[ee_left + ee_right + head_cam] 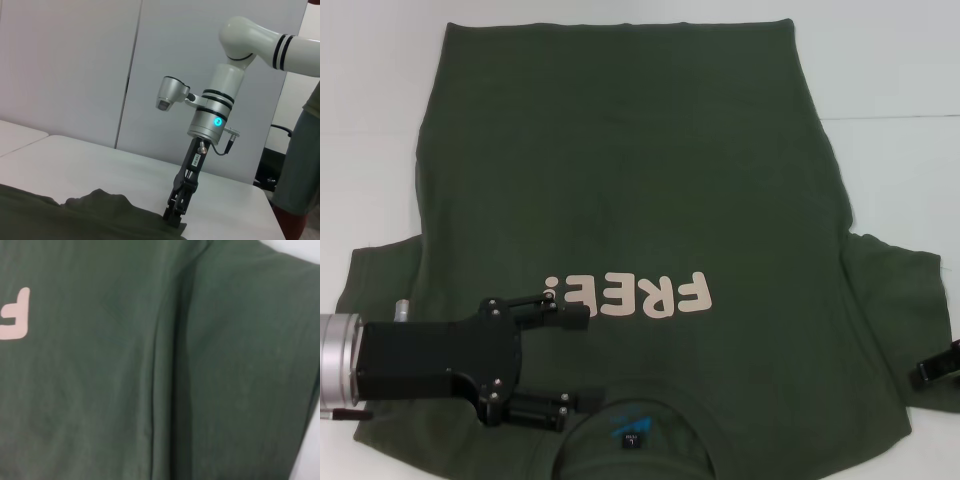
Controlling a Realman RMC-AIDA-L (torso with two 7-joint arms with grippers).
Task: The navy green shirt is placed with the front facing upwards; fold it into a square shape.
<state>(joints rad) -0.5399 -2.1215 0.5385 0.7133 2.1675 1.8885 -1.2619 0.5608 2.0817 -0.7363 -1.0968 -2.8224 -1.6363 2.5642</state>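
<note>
One shirt (620, 200) is laid flat on the white table (890, 70), print up, collar nearest the robot. Two grippers are seen — the left gripper (582, 360) spread wide over the chest, beside the collar; the right gripper (173, 216) is set on the sleeve edge, grip undeterminable.

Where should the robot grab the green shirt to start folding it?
Probably the sleeves. The navy green shirt lies flat and face up, so only its edges offer loose cloth to pinch. The left gripper is open over the collar-side chest and should come in from the left for that sleeve. The right gripper is already down on the right sleeve's edge.
</note>
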